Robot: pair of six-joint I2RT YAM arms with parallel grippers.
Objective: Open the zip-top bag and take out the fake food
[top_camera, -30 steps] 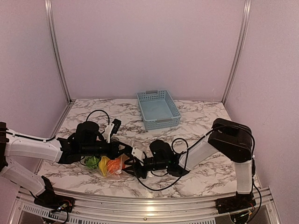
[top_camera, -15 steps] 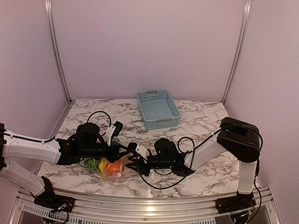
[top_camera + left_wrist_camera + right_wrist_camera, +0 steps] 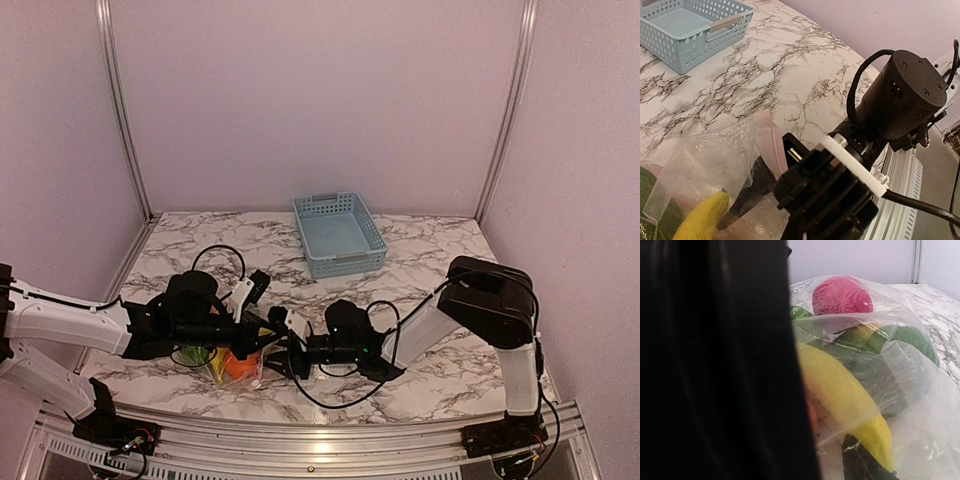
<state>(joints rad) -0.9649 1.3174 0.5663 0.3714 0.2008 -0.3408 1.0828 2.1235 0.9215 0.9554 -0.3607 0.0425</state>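
A blurred black mass (image 3: 715, 360) fills the left half of the right wrist view, covering part of the banana (image 3: 840, 385) and the zip-top bag (image 3: 920, 430). From above, the left gripper (image 3: 258, 337) and right gripper (image 3: 283, 348) overlap, jaws too small to read.

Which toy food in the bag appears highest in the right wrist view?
The pink-red round fruit, above the yellow banana and the dark green pieces; it alone is red.

No readable text, label, brand, number or sign shows on anything in these views.
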